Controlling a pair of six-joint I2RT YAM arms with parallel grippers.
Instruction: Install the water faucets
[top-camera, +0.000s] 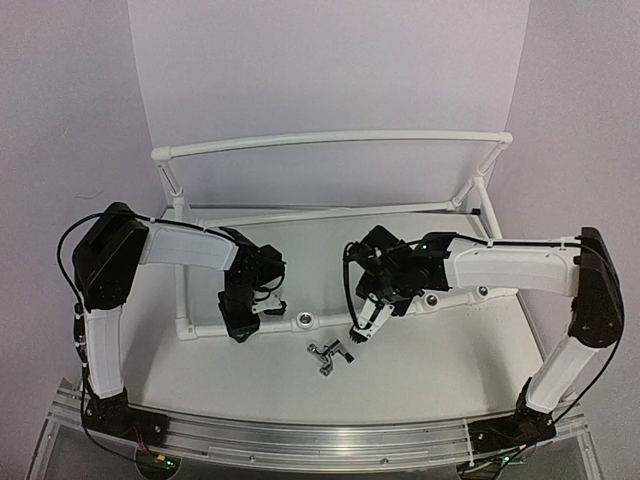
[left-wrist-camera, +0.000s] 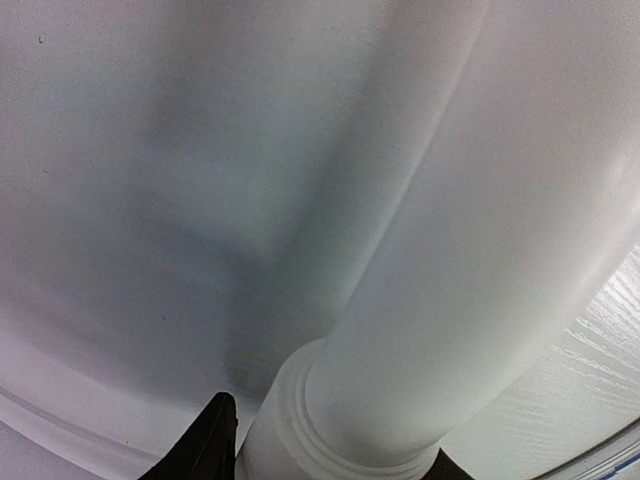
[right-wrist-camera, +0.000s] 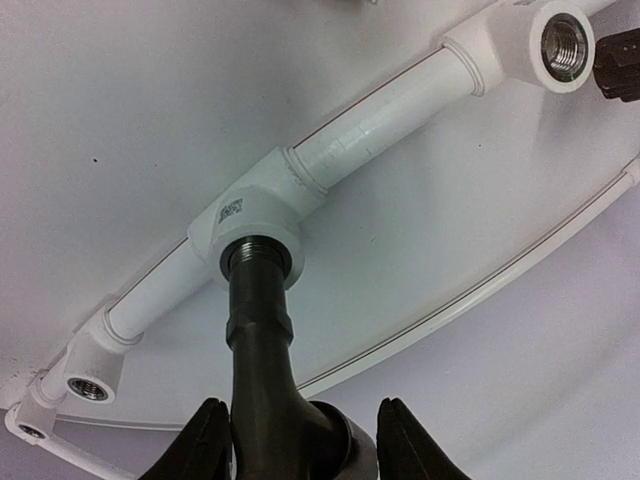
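The seated faucet (right-wrist-camera: 258, 310), dark grey with a round stem and hex collar, points to 12 o'clock into a tee socket (right-wrist-camera: 255, 250) of the pipe frame (right-wrist-camera: 380, 110). The right gripper (right-wrist-camera: 300, 410) straddles it; whether it presses, I cannot tell. The loose faucet (top-camera: 325, 355), angular, lies on the table (top-camera: 430, 370) at 5 o'clock from an open socket (top-camera: 300, 321). The left gripper (left-wrist-camera: 330, 430) clamps the frame's pipe.

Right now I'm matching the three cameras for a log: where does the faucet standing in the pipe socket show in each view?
Right wrist: faucet at bottom centre, with its stem in the tee socket, between the right pincer's fingers.
Top external: just right of centre, mostly hidden under that pincer.
Left wrist: not in it.
Shared landmark: the white pipe frame, seen in all three views.
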